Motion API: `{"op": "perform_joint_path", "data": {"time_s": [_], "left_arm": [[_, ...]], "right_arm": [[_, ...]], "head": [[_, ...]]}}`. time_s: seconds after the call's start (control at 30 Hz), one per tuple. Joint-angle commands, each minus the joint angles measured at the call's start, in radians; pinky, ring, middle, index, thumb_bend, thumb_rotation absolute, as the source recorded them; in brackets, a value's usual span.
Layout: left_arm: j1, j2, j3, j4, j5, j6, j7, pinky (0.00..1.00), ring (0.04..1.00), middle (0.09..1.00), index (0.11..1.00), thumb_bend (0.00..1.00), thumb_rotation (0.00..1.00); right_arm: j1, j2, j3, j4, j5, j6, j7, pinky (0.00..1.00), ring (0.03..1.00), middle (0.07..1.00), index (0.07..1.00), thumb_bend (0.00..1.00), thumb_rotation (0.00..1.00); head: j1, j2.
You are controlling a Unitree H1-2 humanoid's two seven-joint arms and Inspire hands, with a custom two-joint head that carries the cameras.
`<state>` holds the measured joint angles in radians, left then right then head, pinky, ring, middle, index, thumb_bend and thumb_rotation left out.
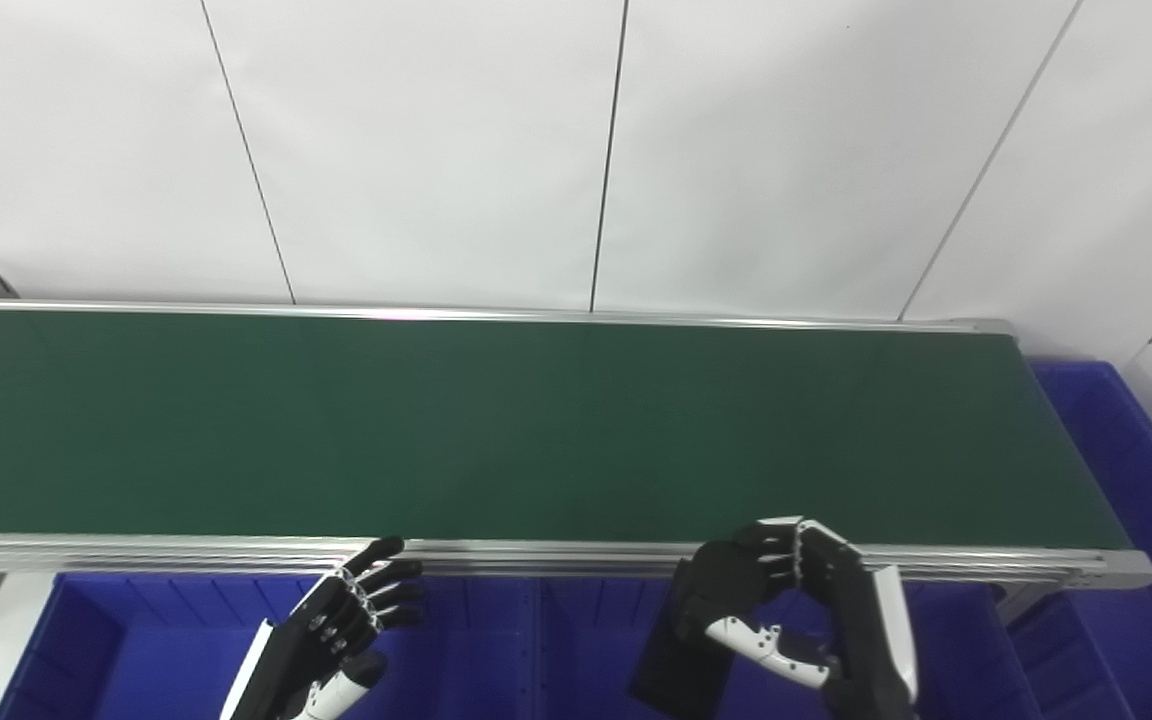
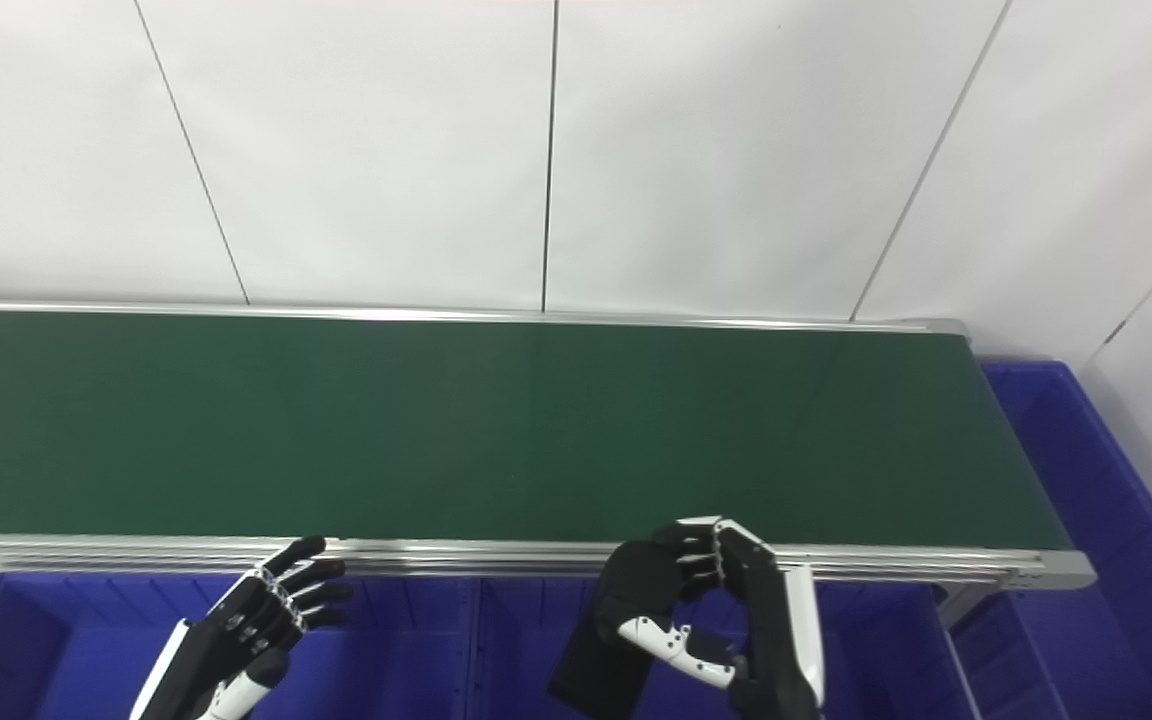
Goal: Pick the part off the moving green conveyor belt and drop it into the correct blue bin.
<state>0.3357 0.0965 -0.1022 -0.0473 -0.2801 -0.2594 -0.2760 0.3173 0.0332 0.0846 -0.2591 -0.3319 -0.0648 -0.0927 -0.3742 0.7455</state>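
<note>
we see the green conveyor belt [image 1: 496, 430] running bare across the middle of the frame, no part riding on it anywhere in view. down at the lower right, our right hand [image 1: 786, 610] has its fingers curled in against the thumb, pinching a flat black part [image 1: 676, 660] that hangs below the grip, over the blue bin [image 1: 586, 640] just under the belt's near rail. so the pick looks done, and we judge we're in the drop step now. at the lower left our left hand [image 1: 351, 620] hovers with fingers spread, holding nothing, above the neighbouring blue bin [image 1: 136, 640]. another blue bin [image 1: 1126, 450] sits past the belt's end at the right edge. the next move, we reckon, calls for checking that the part hangs over the correct compartment and clear of the dividing wall, then opening the fingers so it falls flat inside. which bin is the correct one, we cannot tell from here.
</note>
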Motion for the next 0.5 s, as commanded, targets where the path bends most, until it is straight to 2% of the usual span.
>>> {"op": "perform_joint_path", "data": {"time_s": [0.0,0.3,0.47], "left_arm": [[-0.008,0.007,0.000,-0.036,-0.009,-0.004,-0.014,0.65,0.710,0.753,0.805,0.87,0.52],[-0.003,0.011,-0.004,-0.056,-0.033,0.019,-0.034,0.65,0.710,0.753,0.808,0.87,0.50],[-0.009,0.015,0.000,-0.064,-0.044,0.038,-0.042,0.64,0.706,0.748,0.795,0.86,0.49]], "right_arm": [[-0.025,0.014,0.015,0.013,-0.001,-0.056,-0.016,0.35,0.445,0.513,0.506,0.50,0.00],[-0.061,0.018,0.057,0.120,-0.042,-0.039,-0.027,0.34,0.452,0.524,0.498,0.50,0.00],[-0.050,0.022,0.068,0.152,-0.072,-0.030,-0.049,0.37,0.450,0.506,0.501,0.50,0.00]], "head": [[0.001,0.001],[-0.029,0.021],[-0.052,0.036]]}}
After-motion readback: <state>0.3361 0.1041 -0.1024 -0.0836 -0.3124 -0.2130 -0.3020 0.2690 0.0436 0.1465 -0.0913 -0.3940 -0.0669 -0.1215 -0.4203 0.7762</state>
